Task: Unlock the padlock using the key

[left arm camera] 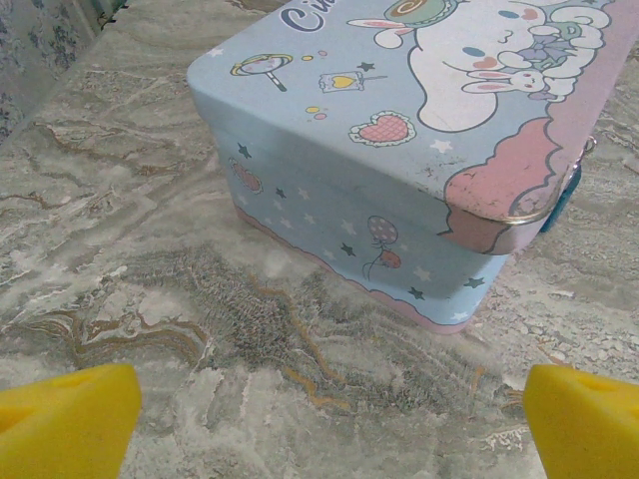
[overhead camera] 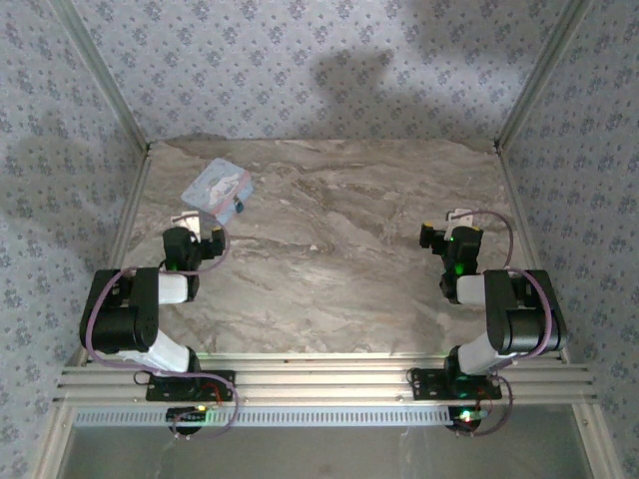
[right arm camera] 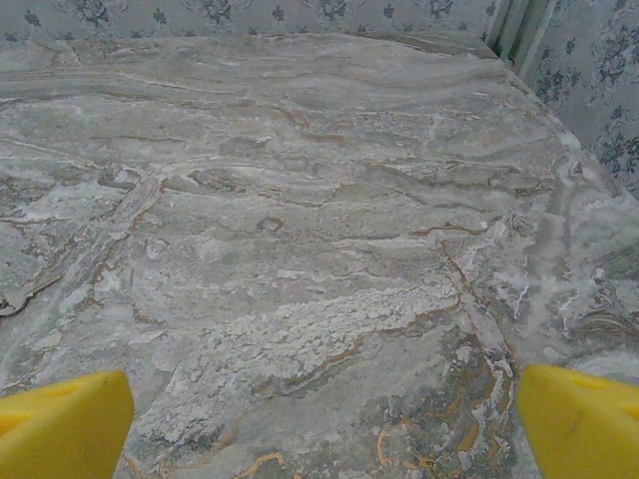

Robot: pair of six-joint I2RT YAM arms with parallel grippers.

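Left wrist view — left claw hanging spread, empty, facing tin box; right claw likewise gaping; apparently searching — finding key next.

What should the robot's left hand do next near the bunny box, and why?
Probably ease the left gripper forward and to the right, toward the small blue piece hanging at the tin box's lid edge, perhaps the padlock. That gripper is open and empty, the box lies just ahead, and the blue piece sits off to its right. The right gripper, open, is far across the table.
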